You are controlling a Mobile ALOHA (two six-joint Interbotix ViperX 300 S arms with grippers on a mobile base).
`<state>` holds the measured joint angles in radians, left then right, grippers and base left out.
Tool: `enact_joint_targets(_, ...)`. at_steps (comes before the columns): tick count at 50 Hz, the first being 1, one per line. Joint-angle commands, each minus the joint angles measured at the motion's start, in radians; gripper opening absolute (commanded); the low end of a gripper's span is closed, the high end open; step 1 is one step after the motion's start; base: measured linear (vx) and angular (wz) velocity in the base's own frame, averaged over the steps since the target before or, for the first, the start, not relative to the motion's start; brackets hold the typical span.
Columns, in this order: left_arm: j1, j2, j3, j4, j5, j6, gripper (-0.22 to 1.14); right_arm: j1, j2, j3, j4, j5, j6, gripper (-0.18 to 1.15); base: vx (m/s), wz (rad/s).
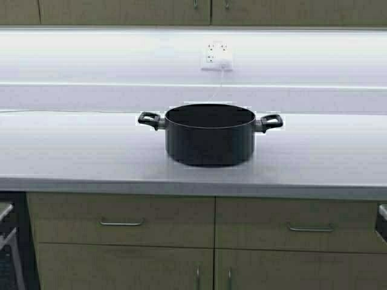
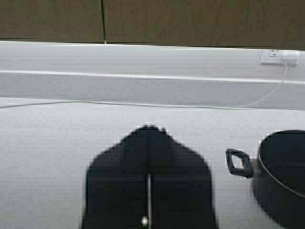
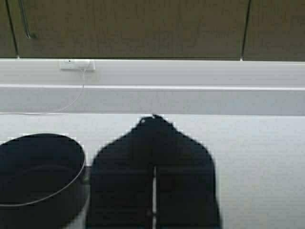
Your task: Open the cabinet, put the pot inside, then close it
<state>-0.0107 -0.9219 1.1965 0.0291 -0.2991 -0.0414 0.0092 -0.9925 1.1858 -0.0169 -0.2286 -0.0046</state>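
While the pot (image 1: 210, 134) sits upright and lidless near the middle of the grey countertop (image 1: 72, 151), both doors of the cabinet (image 1: 121, 11) above it are closed, only their lower edges showing at the top of the high view with the slim handles near the meeting line. The pot's two loop handles stick out to either side, and its interior looks bare as far as can be seen. Behind it, a white wall outlet (image 1: 216, 56) carries a plug with a thin white cable (image 1: 213, 95) that drops to the counter and trails away along the back of the surface. Only a sliver of each arm appears in the high view. In the left wrist view, the left gripper (image 2: 148, 131) hangs above the counter with its two dark fingers pressed together, only a hairline seam between them, and the pot lies off to its side with one loop handle (image 2: 239, 162) nearest it. In the right wrist view, the right gripper (image 3: 153, 119) is likewise closed tight on nothing, just beside the pot's wall. Below the counter run tan drawers (image 1: 121, 220) with horizontal handles.
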Motion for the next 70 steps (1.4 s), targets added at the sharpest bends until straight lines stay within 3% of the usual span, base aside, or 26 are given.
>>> enact_joint_targets(1,0.002,0.005,-0.021,0.002,-0.008,-0.003,0.02,0.002,0.006,-0.018,-0.002,0.000,0.000,0.05,0.39,0.09)
enact_joint_targets(33,0.002,0.077,-0.029,0.000,-0.014,-0.023,0.02,0.002,-0.067,0.023,-0.003,0.049,-0.002,0.05,0.35,0.01)
enact_joint_targets(58,-0.002,0.006,0.002,0.002,-0.009,-0.025,0.04,0.005,-0.048,0.009,0.005,0.058,0.014,0.07,0.18,-0.01)
enact_joint_targets(62,-0.015,-0.006,0.003,0.005,-0.005,-0.023,0.13,0.038,-0.046,0.009,0.014,0.049,0.038,0.20,0.08,-0.01)
enact_joint_targets(64,-0.031,-0.018,0.008,0.008,0.012,-0.021,0.24,0.069,-0.046,0.009,0.014,0.049,0.055,0.36,0.05,-0.01)
enact_joint_targets(70,-0.123,-0.043,-0.025,0.002,0.221,-0.028,0.87,0.176,-0.040,0.006,0.011,0.043,0.061,0.98,0.03,-0.02)
